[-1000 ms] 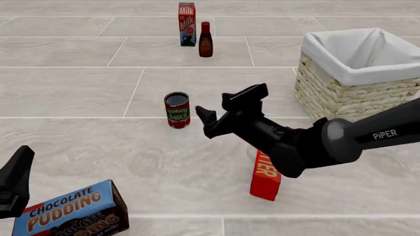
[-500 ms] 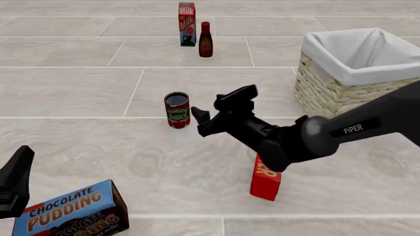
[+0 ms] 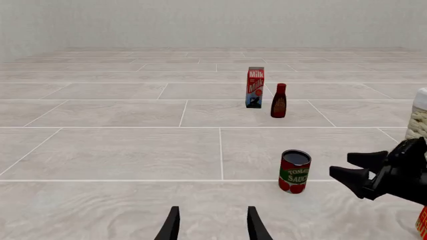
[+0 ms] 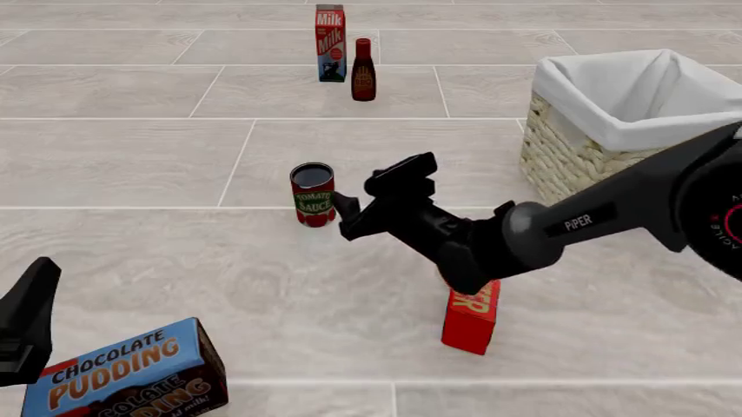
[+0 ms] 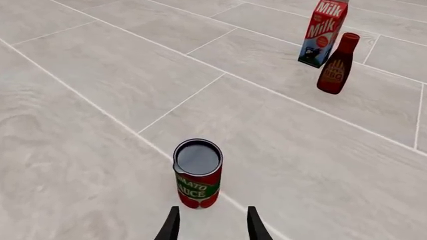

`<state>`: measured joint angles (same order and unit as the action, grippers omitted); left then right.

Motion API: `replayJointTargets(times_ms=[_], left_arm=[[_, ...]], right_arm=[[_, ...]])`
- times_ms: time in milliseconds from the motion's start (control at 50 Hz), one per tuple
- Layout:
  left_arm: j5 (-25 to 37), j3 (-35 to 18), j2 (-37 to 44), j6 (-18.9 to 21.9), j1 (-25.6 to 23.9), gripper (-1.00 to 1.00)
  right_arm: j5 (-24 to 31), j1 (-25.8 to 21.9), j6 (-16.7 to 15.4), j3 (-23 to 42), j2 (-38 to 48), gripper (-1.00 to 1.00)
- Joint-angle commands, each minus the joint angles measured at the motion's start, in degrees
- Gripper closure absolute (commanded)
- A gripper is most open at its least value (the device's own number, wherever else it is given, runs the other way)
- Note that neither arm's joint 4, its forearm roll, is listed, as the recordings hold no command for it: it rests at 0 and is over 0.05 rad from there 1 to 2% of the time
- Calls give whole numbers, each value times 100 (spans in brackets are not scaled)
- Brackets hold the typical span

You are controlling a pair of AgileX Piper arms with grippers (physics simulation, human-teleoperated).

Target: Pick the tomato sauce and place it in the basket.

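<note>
The tomato sauce (image 4: 312, 195) is a small red can with a green label band and a dark top, standing upright on the tiled surface. It also shows in the right wrist view (image 5: 197, 173) and in the left wrist view (image 3: 294, 171). My right gripper (image 4: 374, 193) is open and empty, its fingertips just right of the can and apart from it. The wicker basket (image 4: 592, 165) with white cloth lining stands at the far right. My left gripper (image 4: 26, 321) is at the near left edge, open and empty.
A milk carton (image 4: 330, 43) and a dark red-brown bottle (image 4: 363, 70) stand at the back. A chocolate pudding box (image 4: 128, 372) lies near left. A red box (image 4: 470, 317) stands under my right arm.
My right gripper has moved left toward the can, from a clear gap to just beside it. The left arm and all objects have not moved.
</note>
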<state>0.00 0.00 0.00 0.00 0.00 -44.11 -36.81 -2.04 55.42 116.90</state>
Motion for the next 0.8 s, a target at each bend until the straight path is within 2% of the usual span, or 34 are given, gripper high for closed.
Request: replayJointTargets(times_ms=[20, 520, 800], left_arm=[[0, 0, 0, 0, 0, -100], [0, 0, 0, 0, 0, -100], [0, 0, 0, 0, 0, -100]], right_arm=[[88, 31, -31, 299, 296, -100], [391, -54, -122, 830, 737, -100], [434, -84, -62, 954, 860, -100]])
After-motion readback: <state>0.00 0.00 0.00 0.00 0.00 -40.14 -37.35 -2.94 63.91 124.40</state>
